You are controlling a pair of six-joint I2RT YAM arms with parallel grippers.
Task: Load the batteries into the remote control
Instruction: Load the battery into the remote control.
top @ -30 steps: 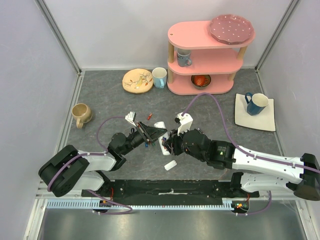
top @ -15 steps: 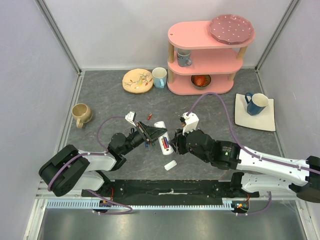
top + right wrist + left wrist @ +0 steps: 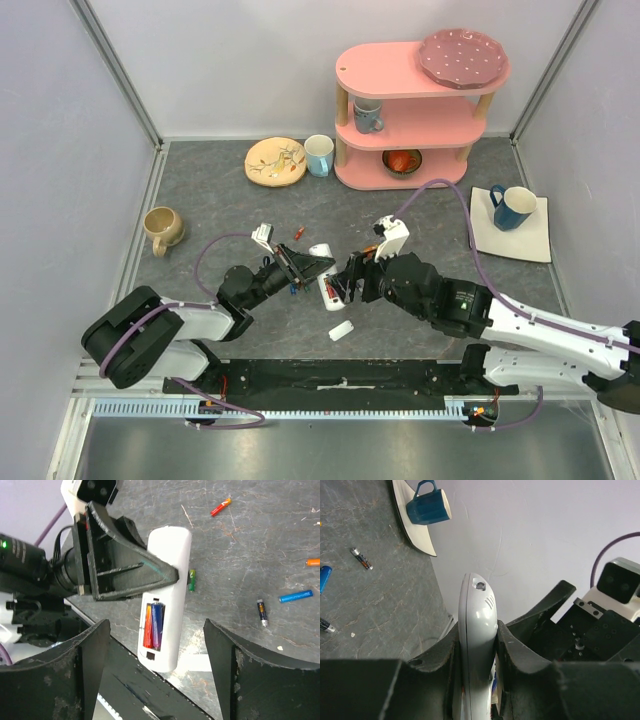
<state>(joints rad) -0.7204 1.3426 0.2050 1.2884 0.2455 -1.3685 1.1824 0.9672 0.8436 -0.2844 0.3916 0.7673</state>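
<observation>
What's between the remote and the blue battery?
Right wrist view: a green battery by the remote control, then a dark battery nearer the blue battery.

Pink shelf (image 3: 415, 110): purple plate (image 3: 462, 57) on top tier, grey mug (image 3: 367, 116) middle, dark bowl (image 3: 402, 161) bottom; pale cup (image 3: 319, 155) just left, floral plate (image 3: 275, 161) beyond it, blue mug (image 3: 513, 206) on square white plate (image 3: 535, 240) right, beige mug (image 3: 163, 229) far left.

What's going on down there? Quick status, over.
Left claw shut on remote control. Right claw open, empty, facing it. Two batteries in compartment; spares loose on table.
</observation>
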